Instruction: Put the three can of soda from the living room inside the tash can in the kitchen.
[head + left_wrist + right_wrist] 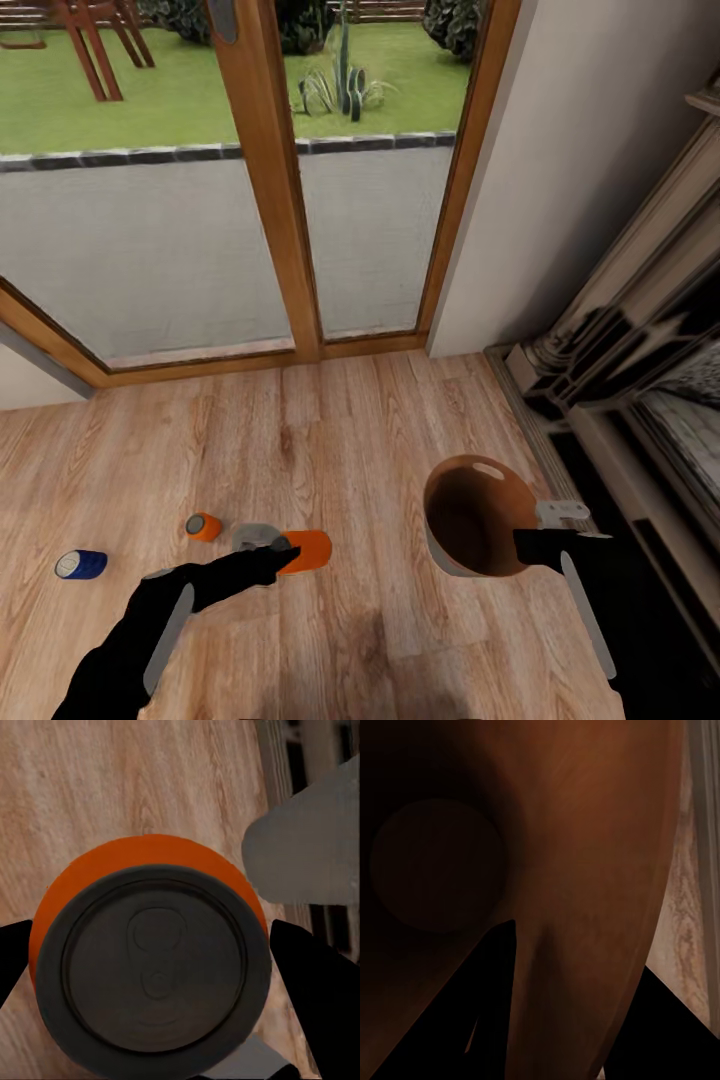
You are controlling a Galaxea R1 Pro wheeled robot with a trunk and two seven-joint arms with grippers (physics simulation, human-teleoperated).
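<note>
Left end effector [272, 548] grips an orange can [306, 550]; its wrist view shows the lid. Right end effector [545, 528] clamps the bin [470, 490] rim.

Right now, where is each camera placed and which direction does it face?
Head view: high, looking down at floor, glass doors, both arms.
Left wrist view: along the left gripper onto the orange can top.
Right wrist view: past the right gripper into the trash can.
Shared: the head view shows that can and bin too.
</note>
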